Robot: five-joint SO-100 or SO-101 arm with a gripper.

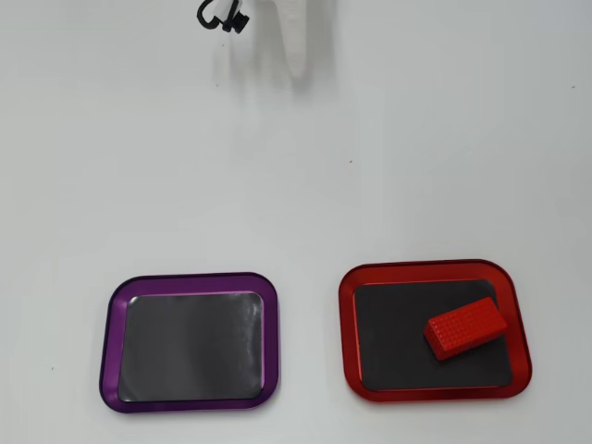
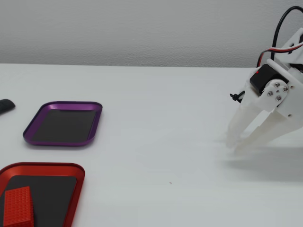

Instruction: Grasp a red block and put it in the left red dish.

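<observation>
Red block [image 1: 466, 328] lies tilted inside red dish [image 1: 435, 274], on dark floor toward right side in overhead view, touching nothing else. Purple tray [image 1: 190, 280] sits beside it, apart. My gripper [image 2: 235, 144] well away from both trays across white table [image 2: 156, 118], tips low near surface, fingers [image 2: 241, 123] nearly together, holding nothing. Black and red cables [image 2: 279, 33] loop above my wrist in fixed view.

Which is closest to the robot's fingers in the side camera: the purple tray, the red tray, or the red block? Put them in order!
Gripper at right in the fixed view.
1. Purple tray, far left.
2. Red tray, bottom left.
3. Red block, inside the red tray, leftmost corner.
</observation>
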